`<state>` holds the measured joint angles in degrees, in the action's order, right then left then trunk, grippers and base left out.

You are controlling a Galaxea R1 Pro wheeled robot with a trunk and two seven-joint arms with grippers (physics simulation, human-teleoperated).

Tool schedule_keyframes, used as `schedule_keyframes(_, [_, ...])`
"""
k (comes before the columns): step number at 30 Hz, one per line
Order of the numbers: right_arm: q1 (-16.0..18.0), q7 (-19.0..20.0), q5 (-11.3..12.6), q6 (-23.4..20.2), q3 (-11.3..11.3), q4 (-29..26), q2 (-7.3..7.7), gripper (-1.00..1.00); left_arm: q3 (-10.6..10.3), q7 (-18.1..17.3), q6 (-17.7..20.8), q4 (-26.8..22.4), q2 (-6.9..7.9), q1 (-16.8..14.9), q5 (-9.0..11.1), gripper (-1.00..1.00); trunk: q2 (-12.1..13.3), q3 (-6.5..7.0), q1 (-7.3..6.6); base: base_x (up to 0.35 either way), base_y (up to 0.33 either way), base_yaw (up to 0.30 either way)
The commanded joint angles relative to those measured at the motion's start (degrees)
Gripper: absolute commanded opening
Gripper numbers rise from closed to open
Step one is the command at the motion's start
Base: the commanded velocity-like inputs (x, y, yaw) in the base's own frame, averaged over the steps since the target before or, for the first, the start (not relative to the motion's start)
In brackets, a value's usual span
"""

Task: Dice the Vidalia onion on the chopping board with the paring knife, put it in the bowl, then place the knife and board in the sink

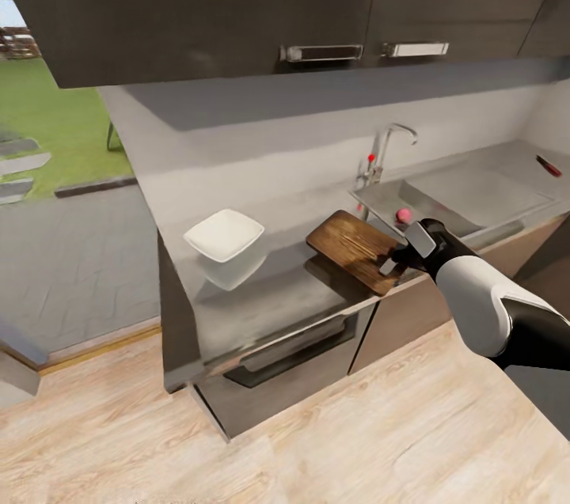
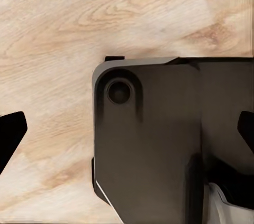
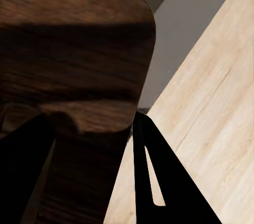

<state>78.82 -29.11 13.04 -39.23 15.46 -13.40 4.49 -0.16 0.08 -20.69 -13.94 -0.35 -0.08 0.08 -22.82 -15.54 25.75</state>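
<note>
The dark brown wooden chopping board [image 1: 355, 249] with rounded corners is tilted, one end raised off the long grey countertop [image 1: 277, 294] and its near corner jutting past the counter's front edge. The right gripper [image 1: 398, 260], black-fingered on a white and black arm, pinches that near end; in the right wrist view the board [image 3: 74, 65] lies between the two dark fingers [image 3: 159, 182], with pale wood floor [image 3: 211, 108] below and beside its rounded corner.

Just beyond the board lies the grey steel sink [image 1: 475, 199], its rim next to the board's far side. A small round reddish thing [image 1: 404, 214] sits in the basin near the curved chrome tap [image 1: 388, 148]; it is too small to say what it is. The small paring knife [image 1: 549, 165] with a dark reddish handle rests on the countertop past the sink, well apart from the board.

The white square bowl [image 1: 226, 243] stands on the open counter left of the board, with bare surface between them.

The left gripper [image 2: 127, 134] hangs over floor and a dark part of the robot, its fingertips [image 2: 11, 131] spread wide and holding nothing.
</note>
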Motion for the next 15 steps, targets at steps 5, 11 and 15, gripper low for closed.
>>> schedule_keyframes(5, [0.0,-0.4,0.6,-0.1,-0.1,-0.1,0.00,-1.00,0.0,0.0,-0.1,0.0,0.00,0.0,0.0,1.00,-0.1,0.08,0.03,0.000,-0.316,0.226])
schedule_keyframes(11, [0.0,-0.4,0.6,-0.1,-0.1,-0.1,0.06,-1.00,0.0,0.0,-0.1,0.0,0.00,0.0,0.0,1.00,-0.1,0.13,0.03,0.000,-0.316,0.236])
schedule_keyframes(15, [0.0,-0.4,0.6,-0.1,-0.1,-0.1,0.01,-1.00,0.0,0.0,-0.1,0.0,0.00,0.0,0.0,1.00,-0.1,0.14,0.03,0.000,-0.316,0.245])
